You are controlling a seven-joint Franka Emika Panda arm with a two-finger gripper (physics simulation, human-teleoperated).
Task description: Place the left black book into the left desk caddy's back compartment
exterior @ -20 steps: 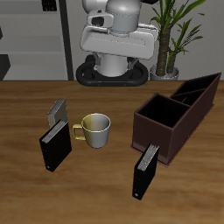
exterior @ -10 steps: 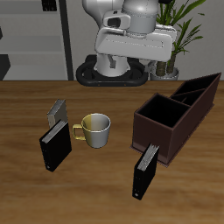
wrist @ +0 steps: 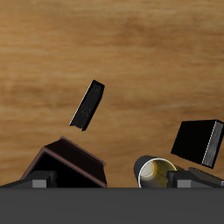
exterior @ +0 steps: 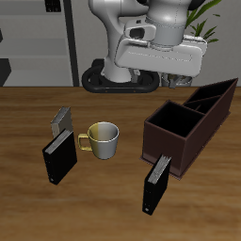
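The left black book stands upright near the table's front edge, just in front of the left desk caddy. The wrist view shows the same book beyond the caddy's corner. The caddy is dark maroon. Its back compartment, the large square one, lies nearest the book. My gripper hangs high above the table, behind the caddy and well away from the book. Its fingers are spread wide apart, so it is open with nothing between them.
A second black book stands beside a pale mug, and both show in the wrist view as the book and mug. A smaller grey book sits behind them. A potted plant stands behind the caddy.
The arm has swung sideways from above the mug's side toward the caddy, and the hand has come forward. Nothing on the table has moved.
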